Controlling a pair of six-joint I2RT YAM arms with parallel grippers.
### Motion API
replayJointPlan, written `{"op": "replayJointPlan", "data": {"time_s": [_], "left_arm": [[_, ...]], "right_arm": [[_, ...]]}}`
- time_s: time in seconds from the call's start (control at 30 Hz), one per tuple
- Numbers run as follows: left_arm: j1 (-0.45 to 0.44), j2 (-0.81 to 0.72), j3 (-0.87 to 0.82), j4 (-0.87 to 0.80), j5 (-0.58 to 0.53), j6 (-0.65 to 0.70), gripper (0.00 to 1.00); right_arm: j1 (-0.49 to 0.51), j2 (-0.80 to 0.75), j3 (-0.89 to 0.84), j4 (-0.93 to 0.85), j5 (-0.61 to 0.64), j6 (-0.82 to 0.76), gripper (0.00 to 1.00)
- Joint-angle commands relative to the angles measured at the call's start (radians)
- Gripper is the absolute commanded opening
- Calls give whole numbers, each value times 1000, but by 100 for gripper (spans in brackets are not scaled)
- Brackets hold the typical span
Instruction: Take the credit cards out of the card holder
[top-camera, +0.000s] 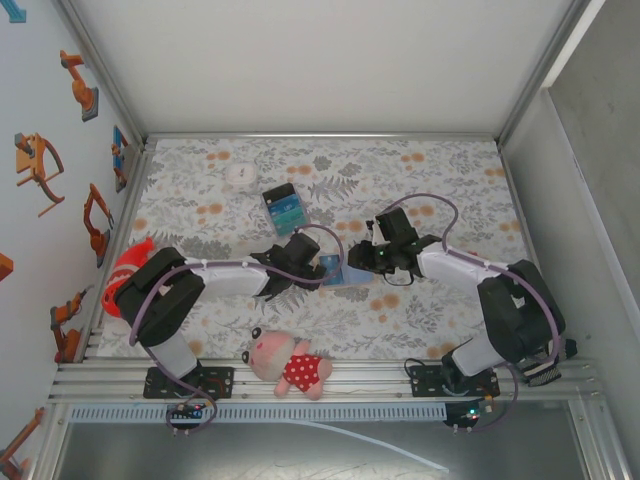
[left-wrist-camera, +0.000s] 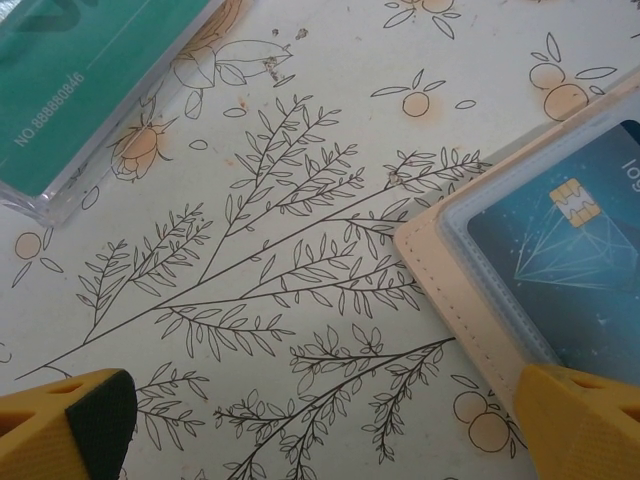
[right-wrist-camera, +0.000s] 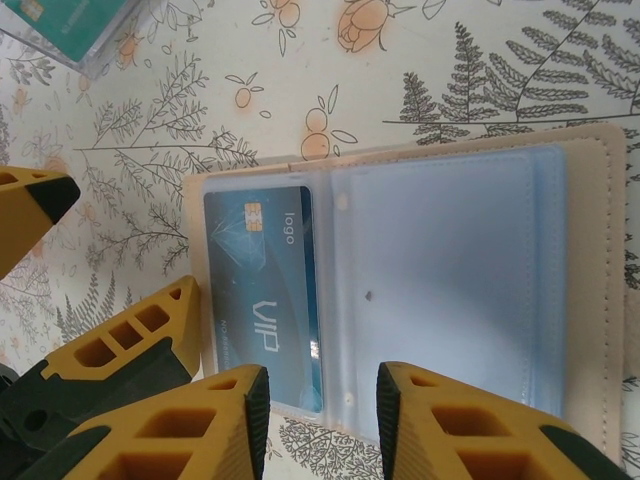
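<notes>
The card holder (right-wrist-camera: 590, 290) lies open and flat on the floral cloth, its tan rim framing blue-grey clear sleeves. A blue credit card (right-wrist-camera: 262, 290) marked VIP with a gold chip sits in its left sleeve. My right gripper (right-wrist-camera: 322, 410) hovers over the holder's near edge at the fold, jaws apart with nothing between them. My left gripper (left-wrist-camera: 325, 430) is wide open over bare cloth, its right finger (left-wrist-camera: 580, 420) at the holder's left edge. From above, the holder (top-camera: 345, 272) lies between the left gripper (top-camera: 305, 262) and the right gripper (top-camera: 372, 258).
A clear case of teal cards (top-camera: 284, 208) lies behind the holder, also at the left wrist view's top left (left-wrist-camera: 80, 80). A white round disc (top-camera: 241, 174) sits at the back left, a red object (top-camera: 130, 262) at the left edge, a plush toy (top-camera: 290, 367) by the rail.
</notes>
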Motion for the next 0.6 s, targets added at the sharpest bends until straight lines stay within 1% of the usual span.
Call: {"op": "replayJointPlan", "data": {"time_s": [0.0, 0.4, 0.57], "left_arm": [[-5, 18, 28, -36, -24, 17, 97], [-5, 46, 42, -51, -29, 35, 97], [-5, 47, 41, -56, -28, 39, 97]], "right_arm": [[9, 10, 23, 20, -13, 22, 34], [9, 30, 26, 36, -19, 39, 34], [9, 40, 20, 56, -40, 51, 29]]}}
